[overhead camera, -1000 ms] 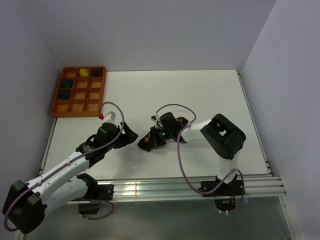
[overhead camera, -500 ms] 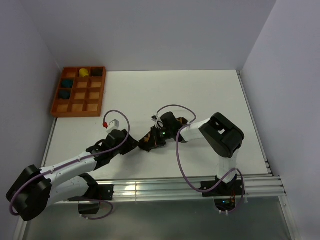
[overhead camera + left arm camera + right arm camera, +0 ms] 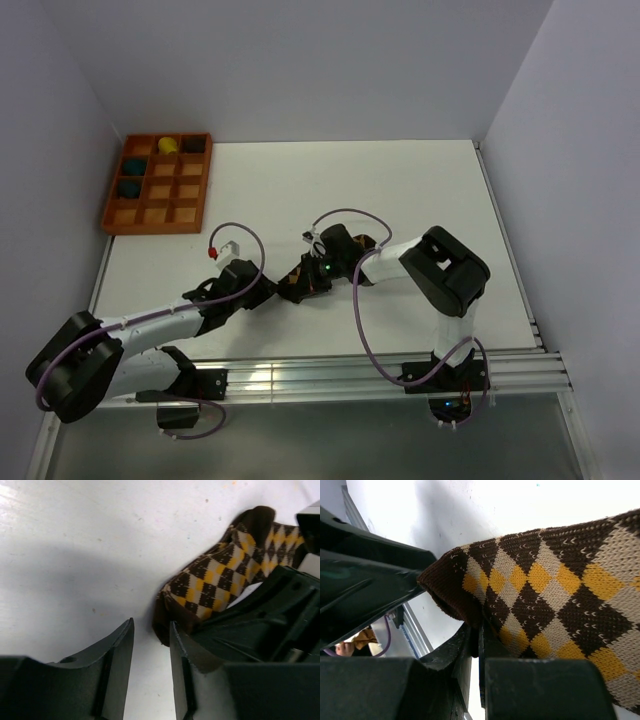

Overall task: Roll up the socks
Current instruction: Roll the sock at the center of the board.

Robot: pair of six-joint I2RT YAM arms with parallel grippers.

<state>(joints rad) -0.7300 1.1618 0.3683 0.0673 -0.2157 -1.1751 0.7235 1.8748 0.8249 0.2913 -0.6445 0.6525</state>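
A brown, yellow and beige argyle sock (image 3: pixel 298 281) lies on the white table near the middle front. It fills the right wrist view (image 3: pixel 555 590) and shows in the left wrist view (image 3: pixel 220 575). My right gripper (image 3: pixel 312 274) is shut on the sock's brown cuff end (image 3: pixel 479 645). My left gripper (image 3: pixel 266 291) sits low on the table just left of that end. Its fingers (image 3: pixel 182 660) stand a little apart with the sock's brown end partly between them (image 3: pixel 150 645), and the sock's edge lies just ahead of the right finger.
An orange compartment tray (image 3: pixel 110 213) stands at the back left. It holds a yellow sock ball (image 3: pixel 167 145), two teal ones (image 3: pixel 133 167) and a dark one (image 3: pixel 193 144). Both arms' cables loop over the table. A metal rail runs along the front edge.
My left arm has swung lower and to the right, bringing its gripper up to the sock's end beside the right gripper. The right arm and sock have barely moved.
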